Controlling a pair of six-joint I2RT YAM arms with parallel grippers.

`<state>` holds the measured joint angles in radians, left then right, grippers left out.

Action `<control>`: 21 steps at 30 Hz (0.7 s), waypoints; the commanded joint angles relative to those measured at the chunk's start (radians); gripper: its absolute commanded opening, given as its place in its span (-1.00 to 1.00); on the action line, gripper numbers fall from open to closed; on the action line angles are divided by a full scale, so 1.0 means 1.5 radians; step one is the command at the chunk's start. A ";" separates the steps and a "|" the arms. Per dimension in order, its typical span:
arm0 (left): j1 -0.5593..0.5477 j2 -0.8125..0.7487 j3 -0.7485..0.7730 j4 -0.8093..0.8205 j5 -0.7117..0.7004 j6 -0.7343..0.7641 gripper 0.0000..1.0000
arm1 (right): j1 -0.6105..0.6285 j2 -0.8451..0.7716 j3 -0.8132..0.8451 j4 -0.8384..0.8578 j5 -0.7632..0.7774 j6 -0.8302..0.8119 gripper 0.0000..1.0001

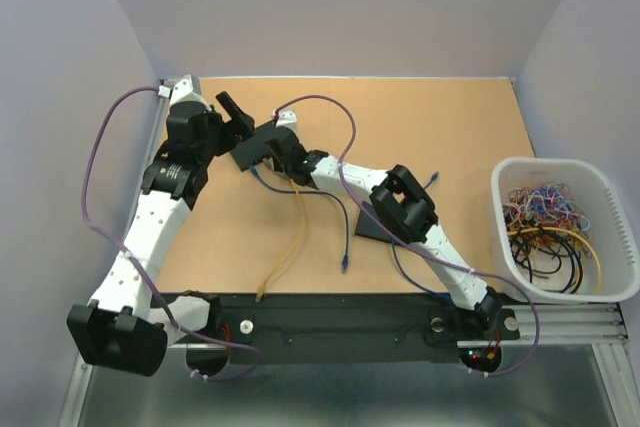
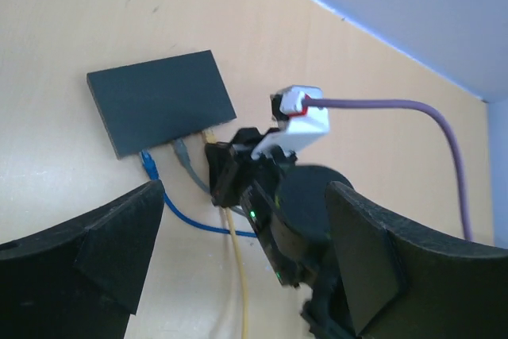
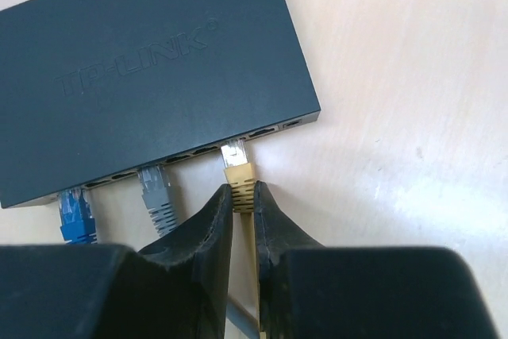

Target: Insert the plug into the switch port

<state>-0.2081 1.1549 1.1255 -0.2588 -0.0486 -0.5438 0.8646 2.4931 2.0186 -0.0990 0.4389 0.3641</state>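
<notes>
1. The right wrist view is the close one. It shows the right claw (image 3: 244, 196) pressed together on the yellow plug (image 3: 236, 166), pinching it just behind its clear tip.
2. The clear tip sits at the mouth of a port in the front edge of the dark switch (image 3: 143, 61). From here I cannot tell if it is all the way in.
3. Only this view shows the letters TP-LINK on top of the switch. It also shows a blue plug (image 3: 75, 216) and a grey plug (image 3: 156, 188) sitting in ports to the left of the yellow one.
4. The left wrist view looks from farther off. The left claw (image 2: 244, 196) is spread wide with nothing between its fingers, held up off the desk (image 1: 440, 127).
5. That view also shows the right claw from the outside, right in front of the switch, and a purple wire (image 2: 397, 105) going into a white block on that arm.
6. Only the top view shows the whole desk. The switch lies at the far left part, with both claws close to it.
7. The top view also shows the yellow wire (image 1: 290, 237) trailing back toward the near edge, and a white basket (image 1: 550, 163) full of mixed wires far off on the right.
</notes>
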 commanded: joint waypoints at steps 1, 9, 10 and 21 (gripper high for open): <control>-0.003 -0.066 -0.030 -0.042 0.029 0.016 0.91 | -0.022 0.020 0.101 -0.053 0.131 0.153 -0.99; -0.004 -0.099 -0.031 -0.094 0.020 0.056 0.91 | -0.050 0.117 0.286 -0.063 0.117 0.339 -0.99; -0.004 -0.105 -0.032 -0.095 0.024 0.058 0.91 | -0.050 0.158 0.316 -0.063 0.103 0.353 -0.99; -0.004 -0.125 -0.052 -0.099 0.015 0.071 0.91 | -0.045 0.246 0.343 0.201 -0.103 0.440 -0.99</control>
<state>-0.2100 0.9901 1.0683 -0.4236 -0.0231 -0.4629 0.7685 2.8376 2.5355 -0.0814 0.4252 0.9695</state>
